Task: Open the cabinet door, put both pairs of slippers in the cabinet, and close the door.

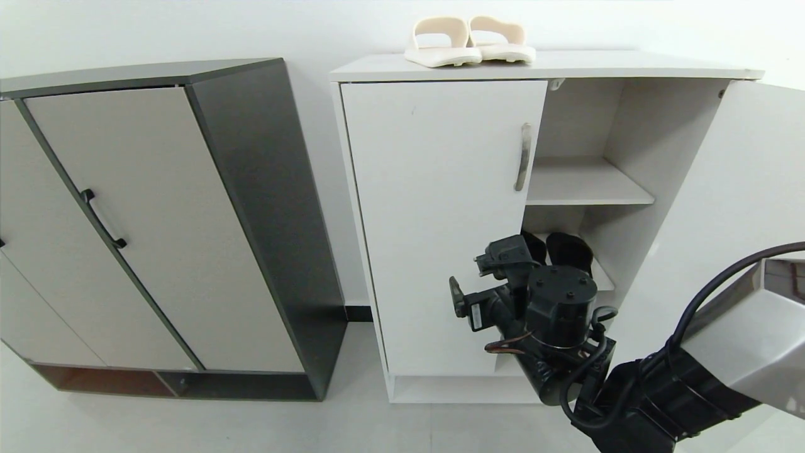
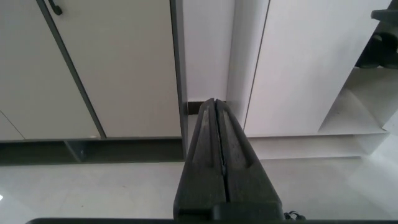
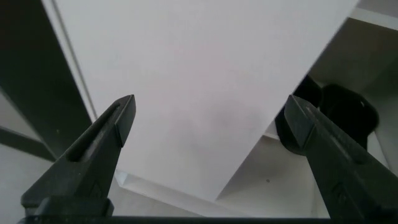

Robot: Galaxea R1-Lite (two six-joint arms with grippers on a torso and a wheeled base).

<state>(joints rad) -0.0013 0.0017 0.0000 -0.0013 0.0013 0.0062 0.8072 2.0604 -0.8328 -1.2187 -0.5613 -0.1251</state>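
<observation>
The white cabinet (image 1: 440,220) has its left door closed and its right door (image 1: 742,207) swung wide open. A pair of black slippers (image 1: 563,248) lies on the lower shelf inside, also seen as black slippers (image 3: 348,112) past the door edge. A cream pair of slippers (image 1: 468,41) rests on the cabinet top. My right gripper (image 1: 484,277) hangs low in front of the closed left door, close to the black pair; the right gripper (image 3: 211,106) is open with nothing between its fingers. My left gripper (image 2: 215,109) is shut and empty, low near the floor, pointing at the gap between the two cabinets.
A grey cabinet (image 1: 157,220) with closed doors stands left of the white one, with a narrow gap between them. The upper shelf (image 1: 585,182) inside the white cabinet is bare. A metal handle (image 1: 522,157) runs down the closed door's edge. Light floor lies in front.
</observation>
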